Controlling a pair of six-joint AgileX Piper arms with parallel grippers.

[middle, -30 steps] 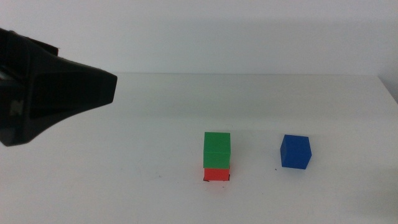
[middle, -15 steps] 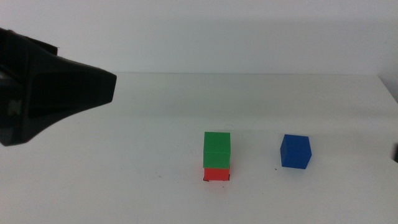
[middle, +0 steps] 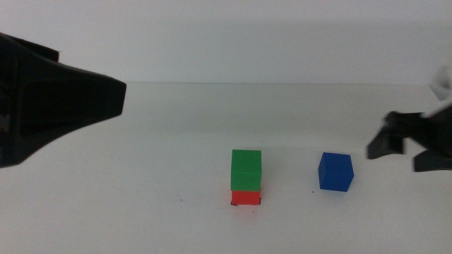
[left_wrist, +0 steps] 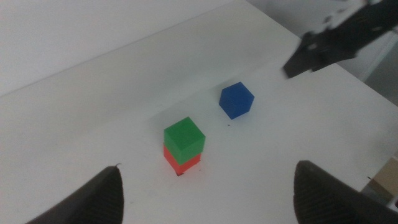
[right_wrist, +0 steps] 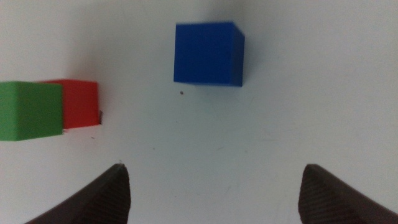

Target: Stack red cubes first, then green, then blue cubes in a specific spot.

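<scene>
A green cube (middle: 246,168) sits on top of a red cube (middle: 246,197), and the red cube stands on the spot, whose black corner marks (middle: 232,204) peek out at its base. To their right, alone on the table, is the blue cube (middle: 335,171). My right gripper (middle: 397,154) hovers to the right of the blue cube, apart from it. In the right wrist view the right gripper (right_wrist: 212,168) is open, with the blue cube (right_wrist: 208,53) ahead of it. My left gripper (left_wrist: 208,167) is open and empty, held high at the left, well away from the stack (left_wrist: 183,144).
The white table (middle: 141,183) ends at a back edge against a pale wall. Its right edge (left_wrist: 373,93) shows in the left wrist view, beyond the right arm (left_wrist: 339,37). The left arm's dark body (middle: 56,106) fills the middle view's left side.
My right gripper has come into the middle view from the right edge and now hovers near the blue cube. The left arm has shifted slightly left. The cubes have not moved.
</scene>
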